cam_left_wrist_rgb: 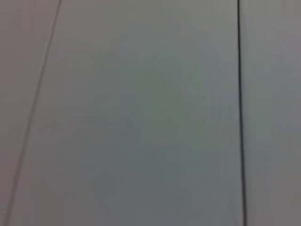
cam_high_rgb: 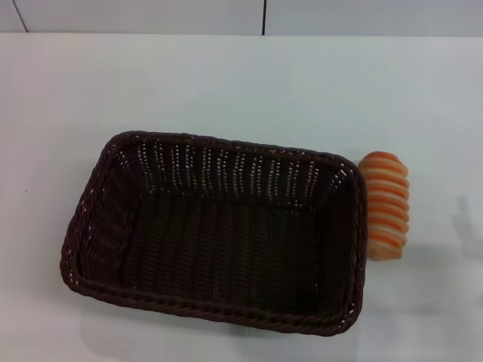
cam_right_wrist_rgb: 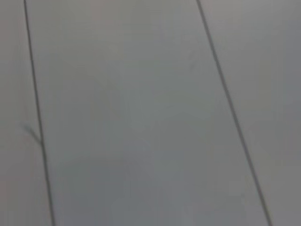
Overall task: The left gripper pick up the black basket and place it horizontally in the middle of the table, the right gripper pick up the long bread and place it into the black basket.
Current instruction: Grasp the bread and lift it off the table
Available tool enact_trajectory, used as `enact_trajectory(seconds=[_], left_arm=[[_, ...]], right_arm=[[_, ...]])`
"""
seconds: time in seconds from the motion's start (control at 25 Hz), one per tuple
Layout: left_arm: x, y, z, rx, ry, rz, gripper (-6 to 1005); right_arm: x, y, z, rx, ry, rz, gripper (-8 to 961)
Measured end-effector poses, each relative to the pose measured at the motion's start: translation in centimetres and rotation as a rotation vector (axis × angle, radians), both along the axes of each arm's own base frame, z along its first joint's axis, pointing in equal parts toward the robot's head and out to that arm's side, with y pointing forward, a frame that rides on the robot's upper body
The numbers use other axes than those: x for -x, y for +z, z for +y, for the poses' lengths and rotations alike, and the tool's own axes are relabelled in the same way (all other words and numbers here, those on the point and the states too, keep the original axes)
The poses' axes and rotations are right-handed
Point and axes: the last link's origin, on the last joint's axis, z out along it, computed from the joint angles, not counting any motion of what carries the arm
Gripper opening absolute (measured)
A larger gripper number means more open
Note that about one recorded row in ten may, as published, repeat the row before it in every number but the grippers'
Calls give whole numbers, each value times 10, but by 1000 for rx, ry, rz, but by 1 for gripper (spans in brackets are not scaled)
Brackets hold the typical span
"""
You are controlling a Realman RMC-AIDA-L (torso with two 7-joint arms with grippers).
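Note:
The black basket (cam_high_rgb: 219,230) is a large dark woven wicker basket. It lies on the white table (cam_high_rgb: 226,83) in the head view, near the front, its long side running left to right with a slight tilt. It is empty. The long bread (cam_high_rgb: 385,205), striped orange and cream, lies on the table just outside the basket's right end, touching or almost touching its rim. Neither gripper shows in the head view. Both wrist views show only plain grey panels with thin dark seams.
A grey wall with a dark vertical seam (cam_high_rgb: 264,16) runs behind the table's far edge. A faint shadow (cam_high_rgb: 469,226) falls on the table at the right edge.

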Motion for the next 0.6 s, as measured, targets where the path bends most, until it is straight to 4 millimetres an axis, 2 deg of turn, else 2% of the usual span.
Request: enact_trajectory(seconds=[0.28, 0.6], left_arm=[[12, -6, -10, 2, 61, 55, 762], [5, -15, 4, 34, 75, 114, 762]], right_arm=[[3, -19, 16, 130, 5, -10, 825], [2, -45, 28, 306, -26, -39, 825]])
